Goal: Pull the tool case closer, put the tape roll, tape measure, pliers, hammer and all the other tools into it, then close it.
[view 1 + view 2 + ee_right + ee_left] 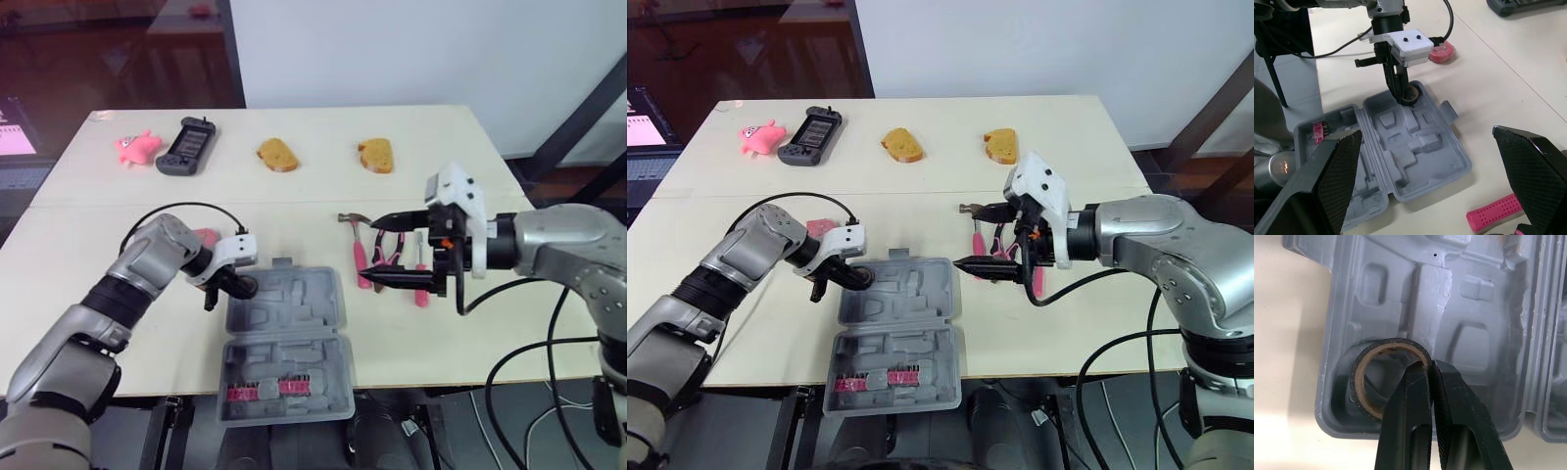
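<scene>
The grey tool case [304,318] lies open at the table's front edge, with a row of pink bits [265,391] in its near half. My left gripper [238,284] is shut on the wall of the black tape roll [1386,377], holding it in the round recess at the case's far left corner. A pink tape measure [206,236] lies just behind that arm. Right of the case lie the pink-handled hammer [359,257], pliers [390,250] and a screwdriver [421,286]. My right gripper [374,251] hovers open over them, holding nothing.
Along the far side of the table sit a pink toy [137,146], a dark handheld game device [187,145] and two bread slices [277,154] [376,155]. The case's near half overhangs the front table edge.
</scene>
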Controlling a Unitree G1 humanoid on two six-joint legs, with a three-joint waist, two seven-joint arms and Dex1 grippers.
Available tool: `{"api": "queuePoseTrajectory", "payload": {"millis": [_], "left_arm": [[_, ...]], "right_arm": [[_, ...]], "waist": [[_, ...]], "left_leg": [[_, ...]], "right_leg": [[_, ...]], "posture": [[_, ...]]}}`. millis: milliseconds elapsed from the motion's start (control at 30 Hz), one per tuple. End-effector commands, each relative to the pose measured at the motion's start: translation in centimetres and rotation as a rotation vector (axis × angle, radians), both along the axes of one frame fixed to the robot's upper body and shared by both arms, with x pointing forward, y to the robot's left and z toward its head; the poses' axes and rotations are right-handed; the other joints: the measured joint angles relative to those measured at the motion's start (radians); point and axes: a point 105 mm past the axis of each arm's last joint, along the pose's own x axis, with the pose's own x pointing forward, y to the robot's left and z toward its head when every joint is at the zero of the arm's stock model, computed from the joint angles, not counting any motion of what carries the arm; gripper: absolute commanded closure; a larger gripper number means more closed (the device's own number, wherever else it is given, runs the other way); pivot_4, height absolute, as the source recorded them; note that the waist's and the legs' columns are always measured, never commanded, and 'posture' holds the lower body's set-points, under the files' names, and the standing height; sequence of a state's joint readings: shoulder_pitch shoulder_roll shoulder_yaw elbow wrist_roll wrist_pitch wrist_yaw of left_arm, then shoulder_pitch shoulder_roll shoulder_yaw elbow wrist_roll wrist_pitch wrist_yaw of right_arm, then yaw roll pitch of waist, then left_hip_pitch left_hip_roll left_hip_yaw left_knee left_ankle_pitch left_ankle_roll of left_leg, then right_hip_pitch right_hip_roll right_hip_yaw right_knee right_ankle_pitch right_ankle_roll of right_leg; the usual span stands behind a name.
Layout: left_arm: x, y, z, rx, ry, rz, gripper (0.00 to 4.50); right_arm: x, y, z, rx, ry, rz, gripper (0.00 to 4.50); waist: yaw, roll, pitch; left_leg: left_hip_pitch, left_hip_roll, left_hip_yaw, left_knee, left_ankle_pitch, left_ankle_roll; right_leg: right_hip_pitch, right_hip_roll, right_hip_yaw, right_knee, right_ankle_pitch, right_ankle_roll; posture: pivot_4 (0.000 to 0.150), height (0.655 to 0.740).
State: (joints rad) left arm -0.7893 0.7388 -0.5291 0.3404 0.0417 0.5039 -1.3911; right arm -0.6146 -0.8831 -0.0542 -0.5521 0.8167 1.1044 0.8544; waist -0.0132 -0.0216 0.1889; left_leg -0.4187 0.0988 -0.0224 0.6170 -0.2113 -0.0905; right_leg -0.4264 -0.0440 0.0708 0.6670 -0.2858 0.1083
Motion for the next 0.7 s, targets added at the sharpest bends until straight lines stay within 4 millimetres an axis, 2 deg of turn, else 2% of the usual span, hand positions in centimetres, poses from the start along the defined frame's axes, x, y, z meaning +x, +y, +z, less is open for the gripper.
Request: {"api": "queuePoseTrajectory", "payload": {"millis": [33,500,600,700], "left_arm": [[0.3,0.9,-0.4,0.042,-0.035,0.022,4.43],[0.2,0.0,0.4,0.003,-0.033,0.029,4.43],[0.3,-0.2,0.9,-0.019,-0.033,0.047,3.49],[0.5,-0.4,1.6,-0.031,-0.052,0.048,2.06]], "right_arm": [[-0.1,-0.1,0.7,-0.003,-0.041,0.006,0.00],[0.0,-0.2,0.7,-0.007,-0.042,0.014,0.00],[0.0,-0.2,0.7,-0.005,-0.035,0.016,0.00],[0.0,-0.1,0.6,-0.005,-0.021,0.027,0.00]], "waist": [[0.000,0.000,0.000],[-0.001,0.000,0.000],[-0.001,0.000,0.000],[-0.001,0.000,0.000]], "left_leg": [[0.000,0.000,0.000,0.000,0.000,0.000],[0.000,0.000,0.000,0.000,0.000,0.000],[0.000,0.000,0.000,0.000,0.000,0.000],[0.000,0.000,0.000,0.000,0.000,0.000]], "right_leg": [[0.000,0.000,0.000,0.000,0.000,0.000],[0.000,0.000,0.000,0.001,0.000,0.000],[0.000,0.000,0.000,0.001,0.000,0.000],[0.000,0.000,0.000,0.001,0.000,0.000]], "posture": [[0.150,0.7238],[0.150,0.7238],[0.150,0.7238],[0.150,0.7238]]}}
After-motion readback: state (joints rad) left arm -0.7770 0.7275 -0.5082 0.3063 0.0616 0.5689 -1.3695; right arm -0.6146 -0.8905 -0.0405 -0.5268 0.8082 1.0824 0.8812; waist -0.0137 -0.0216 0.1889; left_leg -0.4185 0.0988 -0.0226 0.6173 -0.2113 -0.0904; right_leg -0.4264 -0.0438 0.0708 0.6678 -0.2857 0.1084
